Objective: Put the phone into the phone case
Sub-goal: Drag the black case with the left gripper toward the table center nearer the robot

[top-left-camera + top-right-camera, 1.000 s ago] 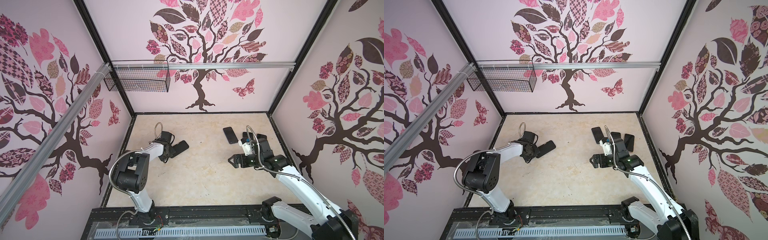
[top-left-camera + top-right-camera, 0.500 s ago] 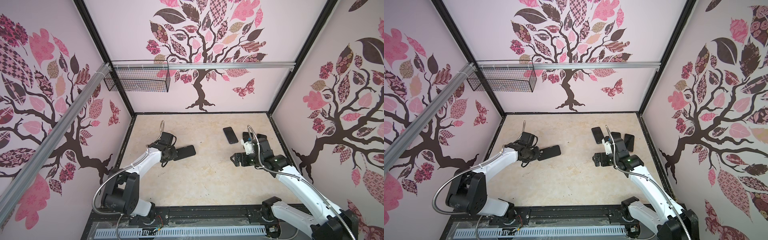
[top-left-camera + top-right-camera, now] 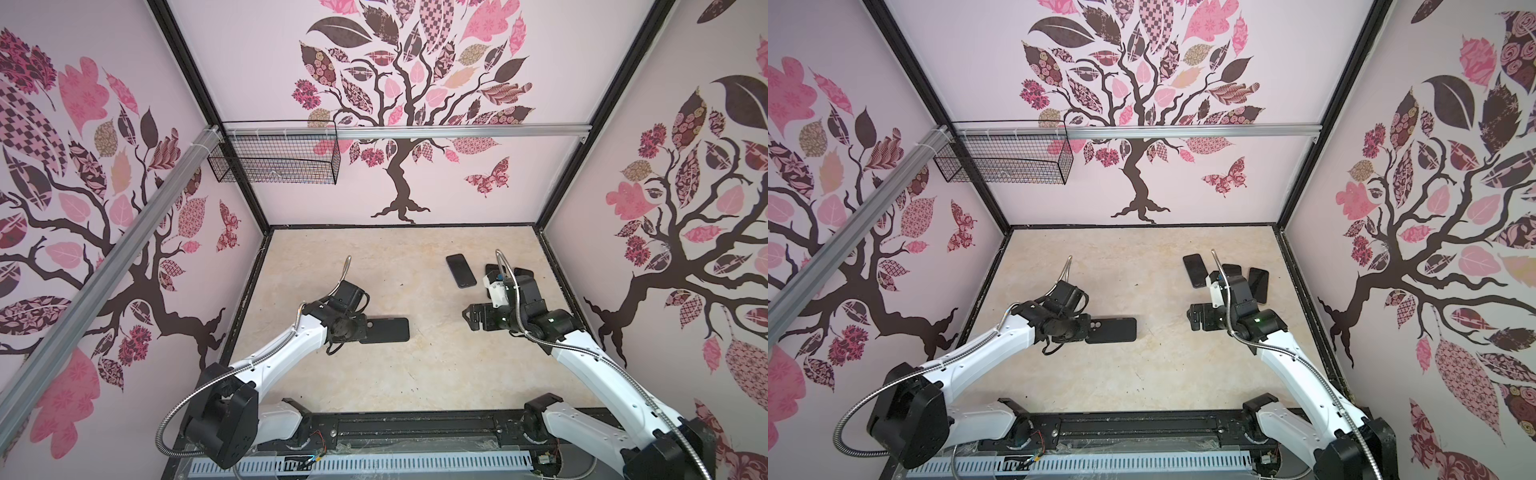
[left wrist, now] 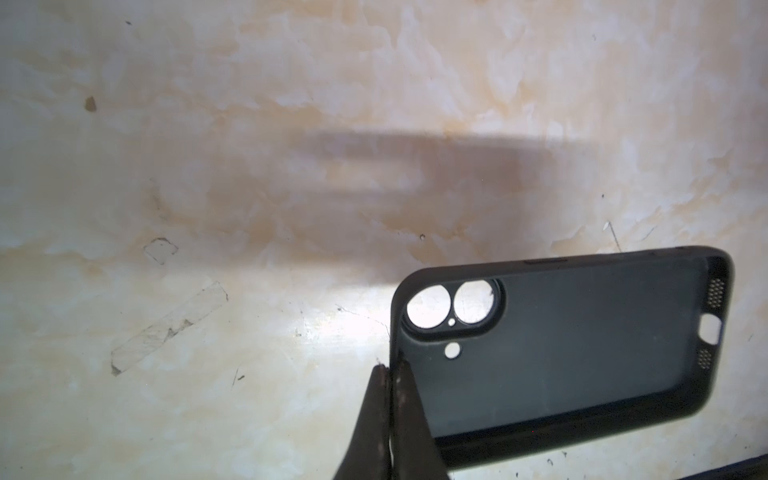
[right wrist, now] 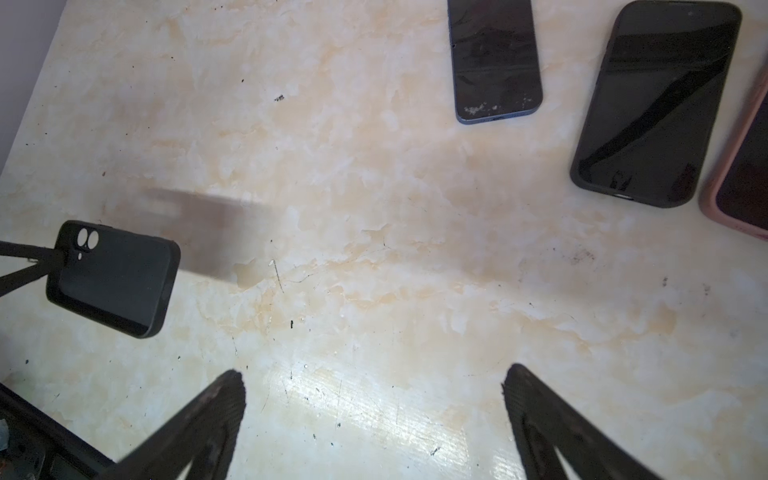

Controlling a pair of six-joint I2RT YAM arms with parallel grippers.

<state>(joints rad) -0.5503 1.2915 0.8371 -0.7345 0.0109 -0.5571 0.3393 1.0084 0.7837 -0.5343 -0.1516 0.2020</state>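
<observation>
Since a second earlier, my left arm had swung a little toward the middle, carrying the phone case [image 3: 384,330] with it. My left gripper [image 4: 390,371] was pinched tight on the case's short rim beside the lens cutout. The case jutted out beyond the fingertips, lifted off the marbled table [image 3: 415,374], and its shadow fell apart from it. It was matte black with rounded corners, two round lens holes, a smaller hole below them and mesh grilles at the far end.

My right gripper [image 5: 374,386] hung with its ribbed jaws spread wide, holding nothing. The phone [image 5: 494,62] lay flat at the far right, well apart from the case. It was slim, with glossy dark glass and a blue rim. Near it lay a black-cased phone [image 5: 656,104] and a pink-cased phone [image 5: 744,174].
</observation>
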